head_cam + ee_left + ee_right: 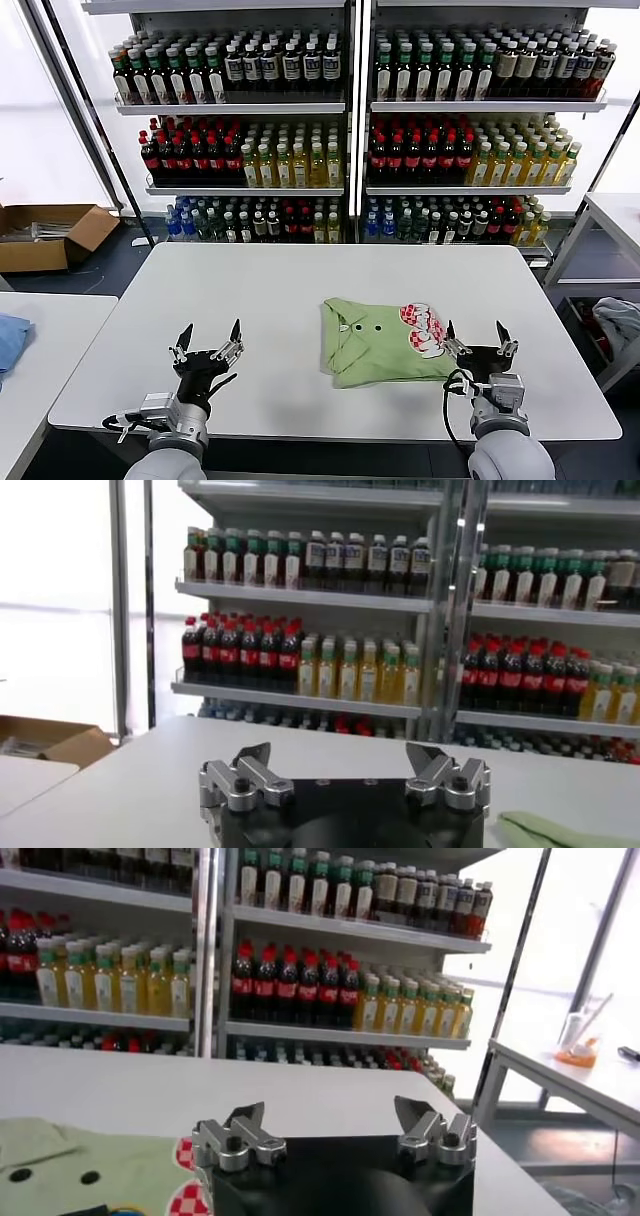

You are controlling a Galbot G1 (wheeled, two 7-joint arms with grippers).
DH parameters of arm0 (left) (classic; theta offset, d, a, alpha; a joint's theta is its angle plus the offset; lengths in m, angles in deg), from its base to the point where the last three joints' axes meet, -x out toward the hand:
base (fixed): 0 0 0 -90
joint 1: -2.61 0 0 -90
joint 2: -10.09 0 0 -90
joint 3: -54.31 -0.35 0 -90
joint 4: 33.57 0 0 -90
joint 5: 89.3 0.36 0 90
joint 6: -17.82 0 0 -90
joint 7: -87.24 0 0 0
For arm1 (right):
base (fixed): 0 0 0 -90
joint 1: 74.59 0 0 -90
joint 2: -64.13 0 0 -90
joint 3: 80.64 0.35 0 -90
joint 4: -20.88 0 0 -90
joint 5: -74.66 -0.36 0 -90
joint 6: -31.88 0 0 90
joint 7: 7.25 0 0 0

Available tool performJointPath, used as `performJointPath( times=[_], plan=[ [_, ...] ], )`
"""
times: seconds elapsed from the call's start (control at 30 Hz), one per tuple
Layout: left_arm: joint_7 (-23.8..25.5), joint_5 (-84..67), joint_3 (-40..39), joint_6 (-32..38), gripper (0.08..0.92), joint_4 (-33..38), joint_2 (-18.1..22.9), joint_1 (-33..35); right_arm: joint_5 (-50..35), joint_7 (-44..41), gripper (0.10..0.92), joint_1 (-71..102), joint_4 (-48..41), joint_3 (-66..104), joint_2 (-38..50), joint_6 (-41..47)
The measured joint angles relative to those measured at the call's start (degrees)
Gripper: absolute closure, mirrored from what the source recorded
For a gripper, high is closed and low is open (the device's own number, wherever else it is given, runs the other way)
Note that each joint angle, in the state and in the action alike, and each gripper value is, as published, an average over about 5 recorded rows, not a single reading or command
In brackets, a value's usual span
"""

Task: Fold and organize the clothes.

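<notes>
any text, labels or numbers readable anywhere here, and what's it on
None can be read.
Red-and-white patch on the folded light green polo shirt: a checkered print, any lettering too small to read.
Bottle labels on the shelves: too small and blurred to read.
Cardboard box on the floor: no marking legible.
Left pincer and right pincer, both open above the white table: no markings visible.

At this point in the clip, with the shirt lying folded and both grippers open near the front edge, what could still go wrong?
1. The right gripper sits open right beside the polo shirt, by its red-and-white patch; a careless move could snag the fabric and undo the fold.
2. The shirt lies close to the white table's front edge, so a drag toward the robot might pull it off.
3. The left gripper hovers open well clear of the shirt, so a two-handed move would need a long reach.
</notes>
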Motion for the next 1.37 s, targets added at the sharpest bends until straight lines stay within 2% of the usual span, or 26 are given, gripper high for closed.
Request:
performJointPath(
  times=[0.6, 1.37],
  plan=[
    [-0.5, -1.5, 0.5, 0.2, 0.177, -0.9, -0.6, -1.1, -0.7, -2.9, 0.203, 5.6, 3.3, 6.8, 3.6, 2.8],
    [0.6, 0.9, -0.8, -0.7, 0.177, -1.7, 0.6, -0.6, -0.7, -3.8, 0.203, 8.2, 4.2, 10.0, 2.7, 2.8]
  ],
)
